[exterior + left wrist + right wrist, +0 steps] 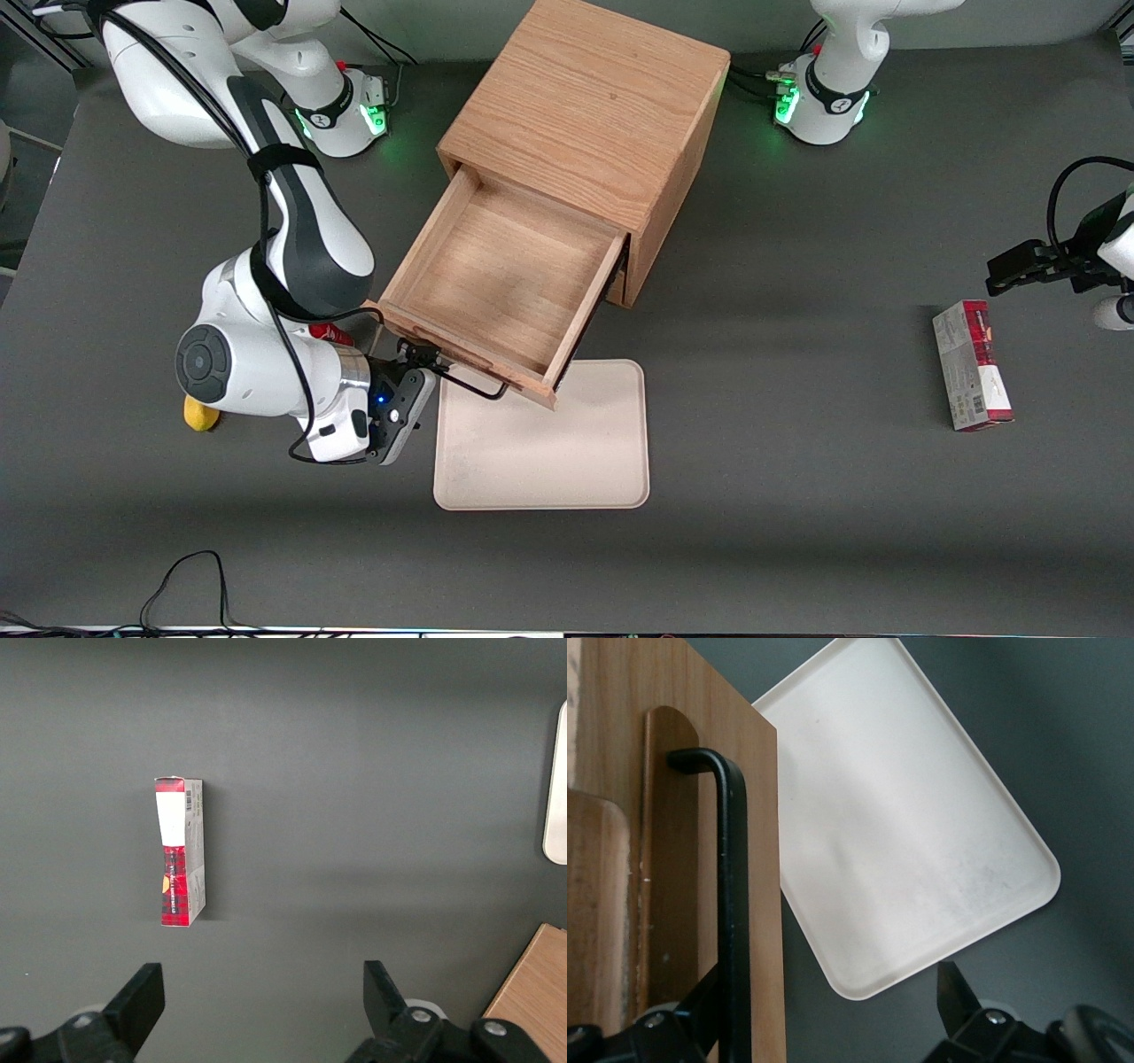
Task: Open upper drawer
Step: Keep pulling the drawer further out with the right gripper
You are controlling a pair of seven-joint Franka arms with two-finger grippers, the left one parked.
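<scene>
Sitting nearest the front camera: a cream tray [541,443], flat on the dark table [797,532], its farther edge tucked under the pulled-out drawer front. The gripper [416,361] is just beside that tray's farther corner, at the working-arm end of the black bar handle [469,385].

Right wrist view adds what the front view can't — fingers [954,990] spread wide, one on each side of the handle [731,904], no clamp on the bar visible. It also shows the tray [912,833] lying below the drawer face.

Upper drawer [505,275] is drawn well out of the wooden cabinet [585,115], plain wood tray inside, nothing in it. Front view only: the lower drawer is hidden under the open one.

A yellow object [200,414] peeks out from beneath the arm's wrist — too covered to identify.

Toward the parked arm's end, well apart from the cabinet, a red-and-white box [971,365] lies on the table. Left wrist view shows it [180,851] closer: tartan print, white panel at one end, plus a sliver of tray edge [556,788] and a cabinet corner [532,1001].
</scene>
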